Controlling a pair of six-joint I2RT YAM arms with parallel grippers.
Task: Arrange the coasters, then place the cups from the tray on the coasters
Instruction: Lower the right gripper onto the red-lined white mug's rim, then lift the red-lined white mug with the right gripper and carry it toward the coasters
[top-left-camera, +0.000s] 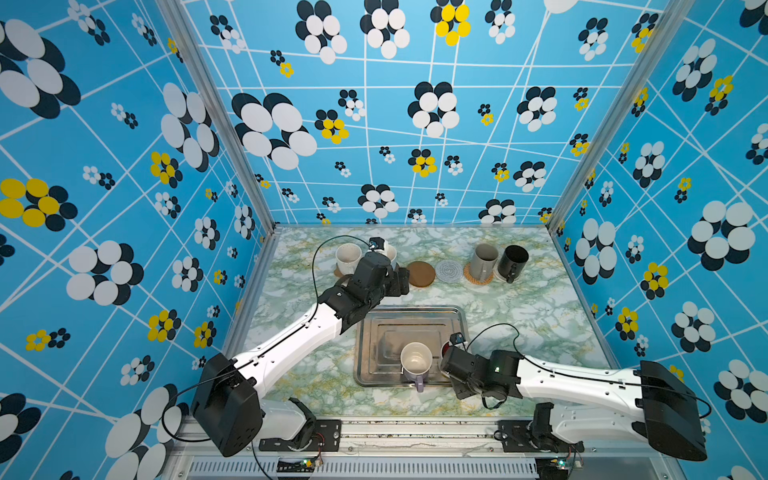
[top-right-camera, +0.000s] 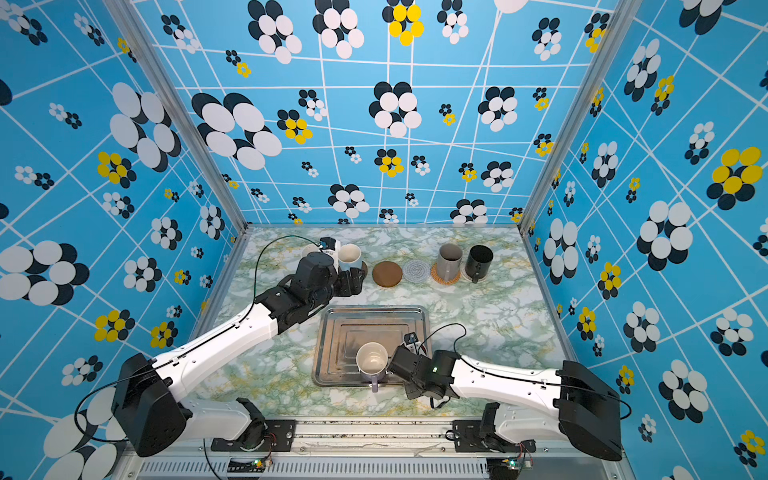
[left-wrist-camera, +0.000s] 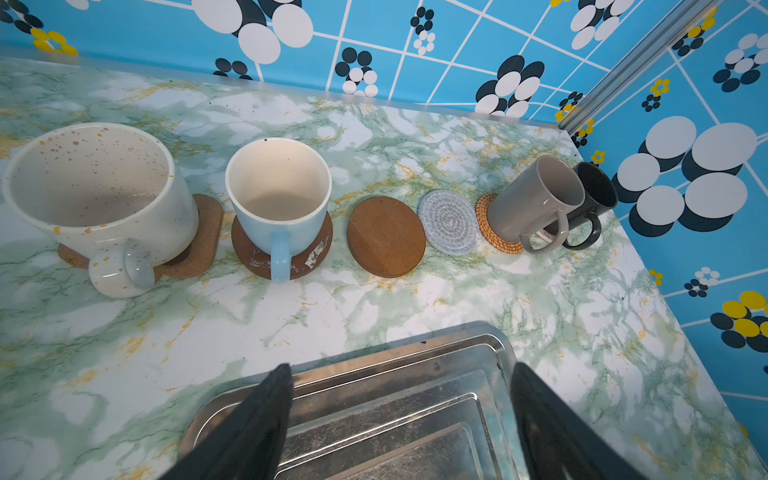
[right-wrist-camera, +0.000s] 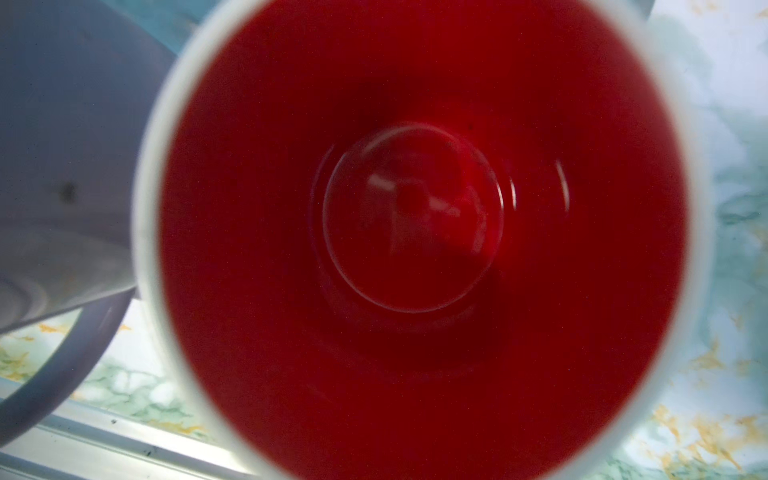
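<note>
We judge the step in hand to be the pickup of the white mug with the red inside (right-wrist-camera: 415, 208). It stands in the near right part of the rectangular silver metal tray (top-left-camera: 411, 309), just beside the lilac mug (top-left-camera: 415, 361). The right fingers (top-left-camera: 448, 362) are down at that mug, and the wrist camera looks straight into its red bowl. Neither finger shows, so we cannot tell whether they are clenched on the wall.

Before lifting we would want a firm pinch on the side away from the lilac neighbour. Then we should rise straight up until the base clears the tray's raised rim.

2 coasters lie bare on the marble-patterned surface (top-left-camera: 540, 316): the round brown wooden coaster (top-left-camera: 421, 273) and the grey-white woven round coaster (top-left-camera: 449, 270). The woven one looks the shorter reach for this arm. The tall grey mug (top-left-camera: 484, 259) stands just beside it, so we should descend vertically and centred.

The left fingers (top-left-camera: 399, 281) hang released near the brown coaster, holding nothing. We should route the carry clear of them.
</note>
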